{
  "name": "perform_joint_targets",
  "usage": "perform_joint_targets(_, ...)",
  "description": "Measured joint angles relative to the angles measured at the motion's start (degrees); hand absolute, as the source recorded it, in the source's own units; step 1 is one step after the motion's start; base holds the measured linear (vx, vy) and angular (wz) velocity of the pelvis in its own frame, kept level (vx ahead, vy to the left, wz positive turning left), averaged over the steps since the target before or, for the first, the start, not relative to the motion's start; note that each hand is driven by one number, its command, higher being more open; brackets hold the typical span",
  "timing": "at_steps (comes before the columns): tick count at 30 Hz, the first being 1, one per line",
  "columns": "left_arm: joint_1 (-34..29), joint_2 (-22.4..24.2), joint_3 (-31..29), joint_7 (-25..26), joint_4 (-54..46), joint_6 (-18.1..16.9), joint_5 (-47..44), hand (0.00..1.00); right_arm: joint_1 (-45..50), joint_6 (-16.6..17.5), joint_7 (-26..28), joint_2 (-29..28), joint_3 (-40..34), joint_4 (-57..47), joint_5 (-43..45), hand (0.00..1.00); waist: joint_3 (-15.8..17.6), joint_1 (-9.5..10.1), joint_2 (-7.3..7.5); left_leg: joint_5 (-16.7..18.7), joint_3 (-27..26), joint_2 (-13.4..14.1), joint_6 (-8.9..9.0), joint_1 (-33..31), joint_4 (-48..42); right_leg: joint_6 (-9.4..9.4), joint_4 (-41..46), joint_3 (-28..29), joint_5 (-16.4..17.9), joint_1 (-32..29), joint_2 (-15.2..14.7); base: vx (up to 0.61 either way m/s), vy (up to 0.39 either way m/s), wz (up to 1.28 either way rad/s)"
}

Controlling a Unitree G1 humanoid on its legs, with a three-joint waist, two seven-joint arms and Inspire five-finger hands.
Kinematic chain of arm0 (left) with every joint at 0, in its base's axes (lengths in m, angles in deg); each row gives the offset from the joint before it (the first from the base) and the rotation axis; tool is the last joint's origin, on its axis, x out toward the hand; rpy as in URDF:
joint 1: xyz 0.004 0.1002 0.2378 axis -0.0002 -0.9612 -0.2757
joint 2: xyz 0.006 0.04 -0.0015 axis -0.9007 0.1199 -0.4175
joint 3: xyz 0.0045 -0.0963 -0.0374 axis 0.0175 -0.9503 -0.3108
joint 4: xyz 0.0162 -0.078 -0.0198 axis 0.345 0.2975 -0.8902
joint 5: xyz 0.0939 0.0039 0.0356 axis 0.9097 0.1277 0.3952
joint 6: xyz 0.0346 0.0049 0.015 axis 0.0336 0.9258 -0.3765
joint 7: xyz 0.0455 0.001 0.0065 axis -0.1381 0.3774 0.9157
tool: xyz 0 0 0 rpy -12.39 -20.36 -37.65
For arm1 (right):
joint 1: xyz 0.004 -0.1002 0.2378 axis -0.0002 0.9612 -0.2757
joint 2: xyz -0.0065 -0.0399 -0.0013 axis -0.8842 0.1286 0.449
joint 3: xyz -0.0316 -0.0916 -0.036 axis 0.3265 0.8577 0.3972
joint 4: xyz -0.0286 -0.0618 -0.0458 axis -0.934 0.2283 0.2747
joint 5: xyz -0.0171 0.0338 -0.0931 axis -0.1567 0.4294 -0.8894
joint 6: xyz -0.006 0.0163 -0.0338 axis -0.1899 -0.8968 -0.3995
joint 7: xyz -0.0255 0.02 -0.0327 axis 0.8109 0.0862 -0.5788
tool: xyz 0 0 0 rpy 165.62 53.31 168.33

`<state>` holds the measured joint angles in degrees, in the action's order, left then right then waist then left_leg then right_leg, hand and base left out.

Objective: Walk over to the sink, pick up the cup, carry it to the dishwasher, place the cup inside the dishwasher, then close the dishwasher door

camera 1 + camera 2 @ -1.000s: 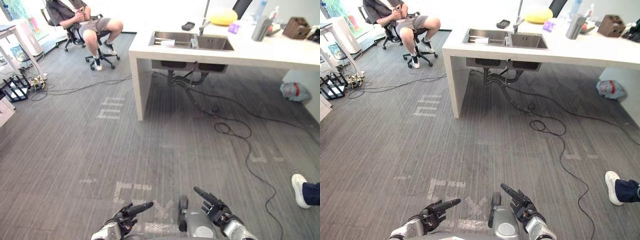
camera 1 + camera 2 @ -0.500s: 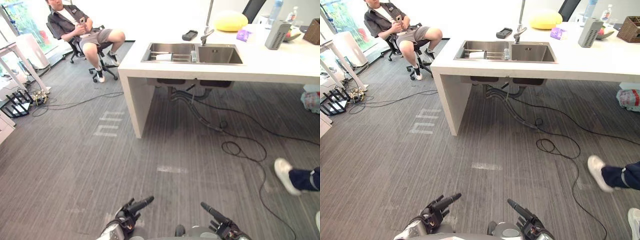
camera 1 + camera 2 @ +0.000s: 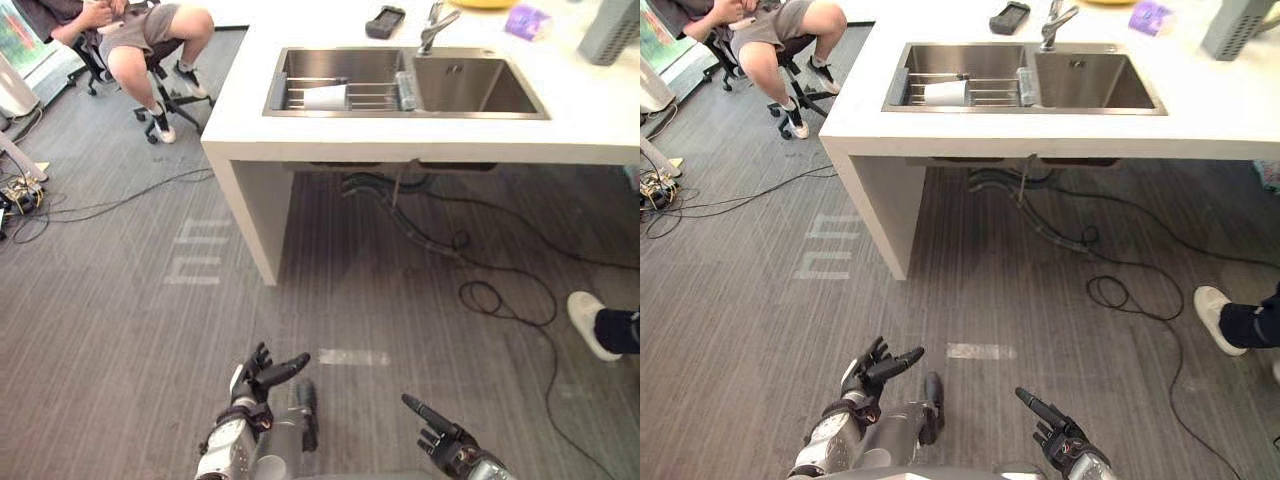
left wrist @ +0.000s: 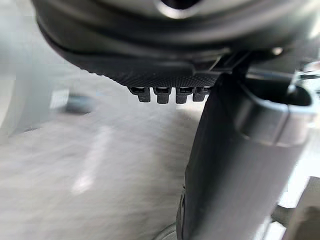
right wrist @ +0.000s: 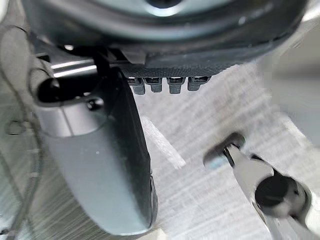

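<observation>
Left robot hand point(image 3: 262, 375): low in the head views, over the floor; fingers spread and loose, thumb out, holding nothing.
Right robot hand point(image 3: 437, 440): to the right of the left one and well apart from it, also over the floor; fingers straight and pointing down, nothing in it.
Cup point(image 3: 325, 97): white, lying on its side on the rack in the left basin, well apart from both hands.
Rack point(image 3: 372, 95): metal bars across the left basin; the cup rests on them.
Sink point(image 3: 276, 84): steel, two basins side by side, set into the white top.
Faucet point(image 3: 437, 25): stands at the back rim, near the divide between the basins.
Surface point(image 3: 420, 140): white and thick, with a broad white leg at its left end.
Black device point(image 3: 385, 20): lies flat behind the left basin, left of the faucet.
Purple packet point(image 3: 527, 22): behind the right basin.
Grey box point(image 3: 610, 30): ribbed, at the far right edge.
Hoses point(image 3: 400, 205): hang below the basins and run down to the floor.
Floor point(image 3: 100, 350): grey, finely striped, with pale tape marks point(image 3: 200, 265) left of the leg.
Person point(image 3: 140, 30): seated on a wheeled chair past the left end, in shorts.
Shoe point(image 3: 592, 325): white, with a dark trouser leg, on the floor at the right edge.
</observation>
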<state>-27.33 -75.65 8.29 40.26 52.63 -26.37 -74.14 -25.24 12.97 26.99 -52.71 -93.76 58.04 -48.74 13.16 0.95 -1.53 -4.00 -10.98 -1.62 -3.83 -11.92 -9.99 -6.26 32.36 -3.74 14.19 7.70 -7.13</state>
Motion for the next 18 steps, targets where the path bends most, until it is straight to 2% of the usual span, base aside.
perform_joint_targets(1,-0.20,-0.11,0.11,0.35,-0.84,-0.43,0.35,1.00,0.04,-0.03,-0.09,-0.17,-0.40,0.30,-0.09,1.00,-0.02,0.00,0.05,0.25,-0.15,-0.47,-0.35,0.85,0.59,-2.70,3.71,0.16,-1.39,-1.58,-0.71,0.55,0.250,0.05)
perform_joint_targets(2,-1.56,-0.55,0.69,2.16,-6.04,-2.07,1.76,1.00,0.32,1.46,-0.21,-0.55,-2.44,0.04,-1.04,1.00,-0.02,-0.41,0.07,1.13,-0.15,-2.14,-1.57,4.86,3.38,-8.84,17.98,0.35,-7.77,-7.99,-3.73,0.44,0.198,0.01)
perform_joint_targets(3,-2.48,-0.91,1.05,4.10,-11.07,-3.62,2.59,1.00,0.35,2.61,0.02,-0.38,-3.90,-0.65,-1.62,1.00,-0.05,-0.59,0.10,1.68,0.04,-3.07,-1.83,7.85,4.89,-6.41,26.22,-1.88,-7.18,-12.19,-6.26,0.52,0.222,0.03)
perform_joint_targets(4,-2.69,-0.98,1.06,4.94,-13.86,-4.20,2.60,1.00,0.36,3.00,0.07,-0.26,-4.53,-0.99,-1.92,1.00,-0.07,-0.70,0.10,2.23,0.32,-3.34,-2.06,9.16,5.40,-4.51,28.25,-3.77,-6.13,-13.79,-7.52,0.34,0.118,0.11)
perform_joint_targets(5,-2.77,-0.93,1.06,6.89,-19.52,-6.24,3.22,1.00,0.26,3.74,0.01,-0.20,-5.91,-1.23,-1.98,1.00,-0.09,-0.69,0.10,3.34,1.09,-3.44,-1.95,11.33,6.07,-0.59,29.19,-8.24,-3.79,-16.75,-9.34,0.50,0.101,0.30)
perform_joint_targets(6,-2.59,-0.79,1.06,8.37,-25.33,-8.09,3.85,1.00,0.32,4.23,0.00,-0.49,-7.98,-1.22,-1.85,1.00,-0.11,-0.83,0.06,4.11,2.76,-3.35,-1.74,13.28,6.60,2.28,26.87,-12.54,-1.72,-18.97,-10.42,0.33,0.041,0.43)
perform_joint_targets(7,-2.23,-0.77,1.06,9.02,-27.93,-8.81,4.57,1.00,0.43,4.25,0.04,-0.54,-9.16,-1.13,-1.51,1.00,-0.11,-1.06,-0.05,4.40,3.83,-3.14,-1.49,14.26,6.87,3.41,24.26,-14.33,-0.94,-19.63,-10.55,0.49,-0.022,0.74)
perform_joint_targets(8,-1.40,-0.78,1.24,9.66,-32.55,-10.50,5.93,1.00,0.66,4.20,-0.07,-0.77,-10.93,-0.93,-0.95,1.00,-0.07,-1.80,-0.23,4.75,5.97,-2.39,-1.14,15.76,6.86,4.08,15.81,-16.95,-0.40,-20.31,-10.08,0.42,-0.110,0.95)
perform_joint_targets(9,-0.06,-1.03,1.59,9.76,-36.62,-11.63,6.45,1.00,1.55,3.96,-0.46,-1.71,-12.27,-0.53,-0.91,1.00,-0.10,-1.85,-0.22,5.52,7.63,-1.45,-0.50,17.04,6.47,3.76,4.82,-17.54,-0.79,-20.47,-9.13,0.50,-0.152,1.00)
perform_joint_targets(10,0.70,-1.32,1.79,9.76,-38.17,-12.07,6.58,1.00,2.01,3.58,-0.60,-2.32,-12.81,0.08,-0.93,1.00,-0.15,-1.81,-0.13,5.69,8.21,-1.01,-0.26,17.47,5.90,3.59,-0.66,-17.18,-1.64,-20.45,-8.84,0.41,-0.210,1.04)
perform_joint_targets(11,1.91,-2.08,2.38,9.79,-40.65,-12.97,6.87,1.00,3.17,2.38,-0.82,-3.62,-13.26,0.92,-0.95,1.00,-0.34,-1.83,-0.19,7.37,9.62,0.23,1.18,18.23,4.07,3.96,-9.09,-16.01,-4.77,-20.01,-8.40,0.31,-0.200,0.83)
perform_joint_targets(12,2.11,-2.36,2.48,9.83,-42.16,-13.14,6.87,1.00,3.85,1.75,-1.02,-4.45,-13.22,1.51,-0.75,1.00,-0.41,-1.84,-0.25,8.90,9.67,1.05,1.93,18.59,2.76,4.26,-11.87,-15.43,-6.80,-19.78,-8.24,0.40,-0.293,0.88)
perform_joint_targets(13,1.95,-3.32,2.16,10.05,-44.99,-14.31,6.80,1.00,5.76,1.68,-1.07,-6.32,-14.63,1.19,1.47,1.00,-1.04,-1.85,0.86,12.87,9.45,1.90,3.80,18.89,-0.87,5.29,-14.91,-14.27,-15.24,-19.52,-8.33,0.40,-0.372,0.66)
perform_joint_targets(14,1.87,-4.74,1.56,10.12,-47.56,-14.99,6.72,1.00,7.87,1.85,-0.71,-6.83,-13.46,0.52,1.26,1.00,-2.62,-1.72,3.17,17.83,8.70,1.91,5.32,19.22,-4.54,5.34,-13.32,-13.40,-23.64,-19.16,-9.35,0.40,-0.411,0.46)
perform_joint_targets(15,1.58,-4.15,1.48,10.16,-48.68,-15.27,6.27,1.00,8.23,1.78,-0.52,-6.36,-12.82,0.96,1.14,1.00,-3.80,-1.30,2.72,19.72,8.71,3.17,6.27,19.26,-6.22,3.70,-12.38,-13.34,-20.23,-18.56,-8.54,0.41,-0.464,0.04)
perform_joint_targets(16,1.57,-2.34,1.71,10.18,-51.23,-16.13,5.29,1.00,8.15,1.78,-0.42,-5.12,-12.30,1.18,0.62,1.00,-4.92,-0.48,1.13,22.07,8.52,6.29,7.71,19.14,-8.46,3.99,-12.20,-13.81,-16.72,-17.84,-5.92,0.45,-0.469,-0.23)
perform_joint_targets(17,1.96,-0.92,2.51,10.16,-53.64,-16.79,4.93,1.00,8.12,1.81,0.11,-4.75,-12.08,1.07,0.58,1.00,-5.72,-0.45,-0.20,22.86,8.66,8.60,8.72,19.11,-8.89,4.57,-11.81,-14.43,-14.51,-17.77,-3.63,0.41,-0.428,-0.22)
perform_joint_targets(18,2.40,-0.58,3.39,10.17,-54.73,-16.60,4.92,1.00,8.16,1.79,0.37,-4.82,-12.08,1.09,0.57,1.00,-5.91,-0.58,-0.50,23.01,8.86,9.51,8.98,19.27,-8.58,4.91,-11.51,-14.82,-13.63,-17.77,-2.75,0.28,-0.291,-0.10)
